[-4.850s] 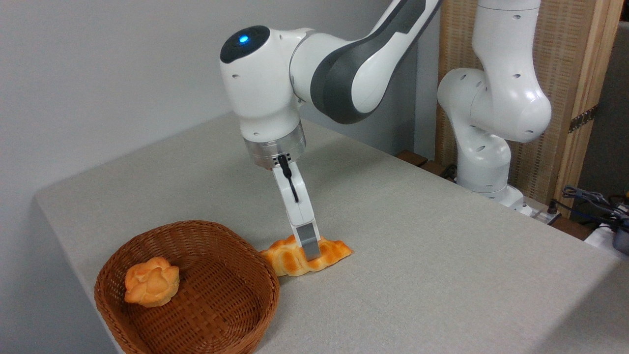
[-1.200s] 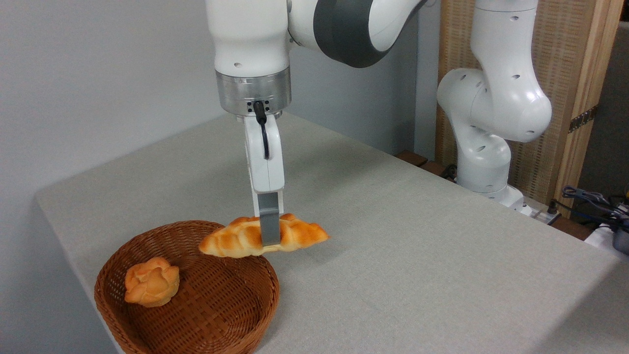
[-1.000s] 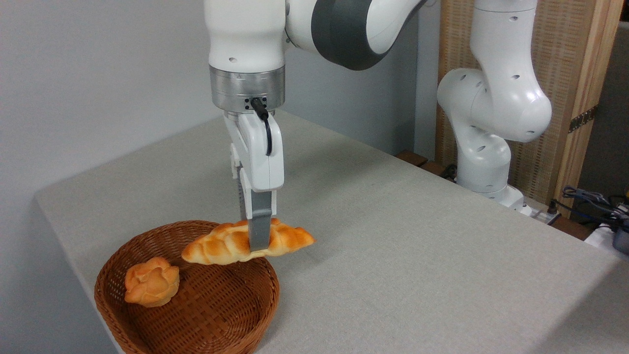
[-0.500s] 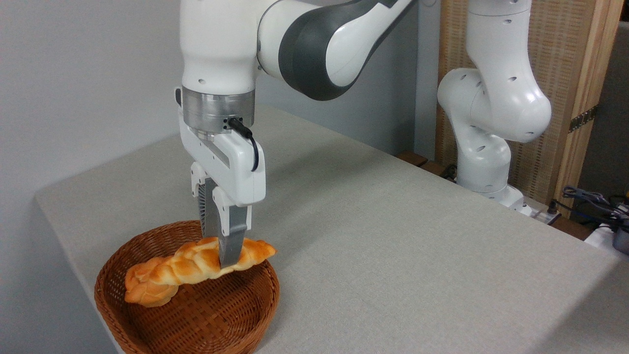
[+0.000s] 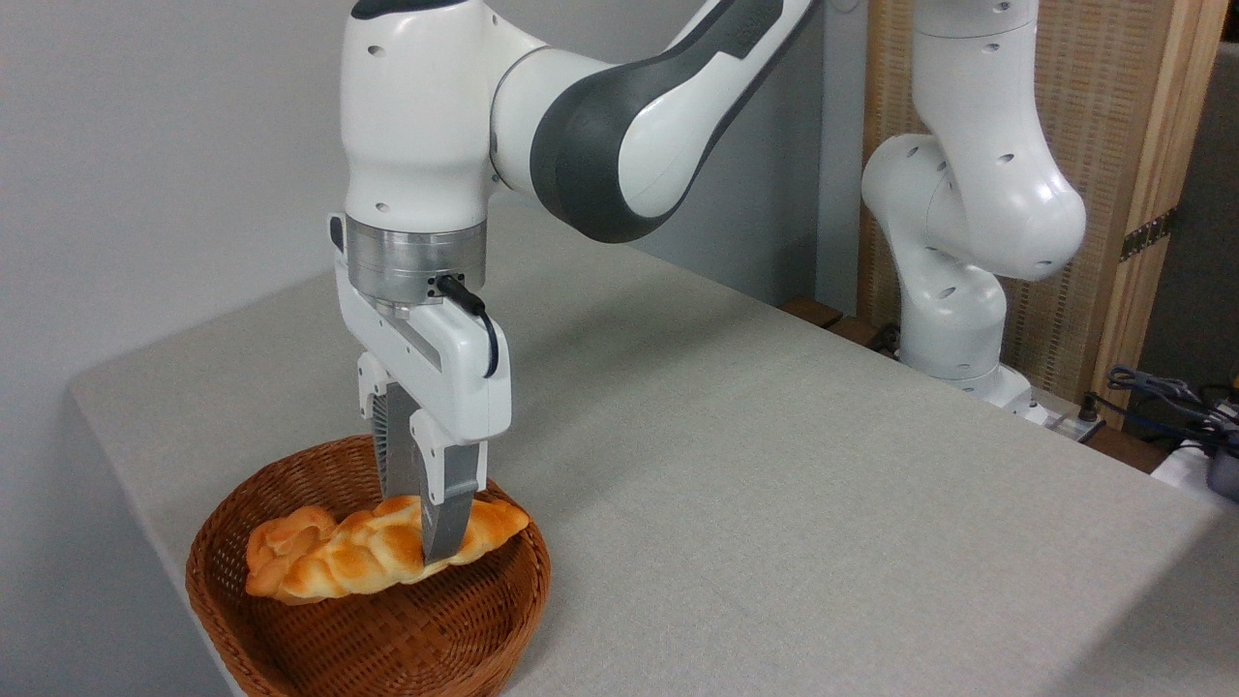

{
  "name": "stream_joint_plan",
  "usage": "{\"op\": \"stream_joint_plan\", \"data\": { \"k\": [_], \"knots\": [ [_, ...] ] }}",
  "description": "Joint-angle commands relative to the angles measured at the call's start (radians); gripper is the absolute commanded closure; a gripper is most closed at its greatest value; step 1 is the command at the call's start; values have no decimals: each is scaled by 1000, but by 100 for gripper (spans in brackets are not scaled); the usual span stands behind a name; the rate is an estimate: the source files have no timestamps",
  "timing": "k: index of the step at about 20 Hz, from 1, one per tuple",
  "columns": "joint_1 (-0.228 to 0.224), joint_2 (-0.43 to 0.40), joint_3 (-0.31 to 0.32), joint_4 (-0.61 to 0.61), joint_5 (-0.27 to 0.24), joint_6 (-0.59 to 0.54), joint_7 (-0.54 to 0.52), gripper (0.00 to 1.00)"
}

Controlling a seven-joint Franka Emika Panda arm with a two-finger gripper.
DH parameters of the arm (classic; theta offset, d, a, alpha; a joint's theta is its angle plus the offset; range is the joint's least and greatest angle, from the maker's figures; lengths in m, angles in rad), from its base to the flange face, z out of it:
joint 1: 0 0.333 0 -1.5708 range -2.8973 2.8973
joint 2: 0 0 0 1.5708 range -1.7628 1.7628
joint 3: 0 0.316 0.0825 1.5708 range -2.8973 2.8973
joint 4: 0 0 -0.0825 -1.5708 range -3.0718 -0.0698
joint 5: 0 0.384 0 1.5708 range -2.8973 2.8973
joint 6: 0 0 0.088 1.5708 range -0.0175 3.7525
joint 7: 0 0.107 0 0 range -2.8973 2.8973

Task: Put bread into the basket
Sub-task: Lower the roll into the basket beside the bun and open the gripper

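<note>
The long braided golden bread (image 5: 373, 557) hangs inside the rim of the round brown wicker basket (image 5: 503, 620), low over its floor and slanting down toward the left. My gripper (image 5: 426, 542) points straight down and is shut on the bread, right of its middle. The front finger (image 5: 443, 513) crosses the loaf. Whether the bread's left end touches the basket floor is unclear. The basket stands near the table's front left corner.
A small knot-shaped bun (image 5: 281, 537) lies in the basket's left part, mostly hidden behind the bread's left end. The grey table (image 5: 774, 503) stretches to the right. The arm's white base (image 5: 953, 319) stands at the table's far right edge, with cables (image 5: 1162, 397) beyond it.
The bread was lifted off the table, carried left over the basket and turned. Since half a second ago it has come lower, into the basket.
</note>
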Motion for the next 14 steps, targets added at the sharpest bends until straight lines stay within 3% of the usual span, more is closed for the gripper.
{"op": "stream_joint_plan", "data": {
  "k": [1, 14],
  "knots": [
    [-1, 6, -2, 23, -9, 6, -22, 0],
    [-1, 2, 0, 47, -7, -4, -75, 0]
  ]
}}
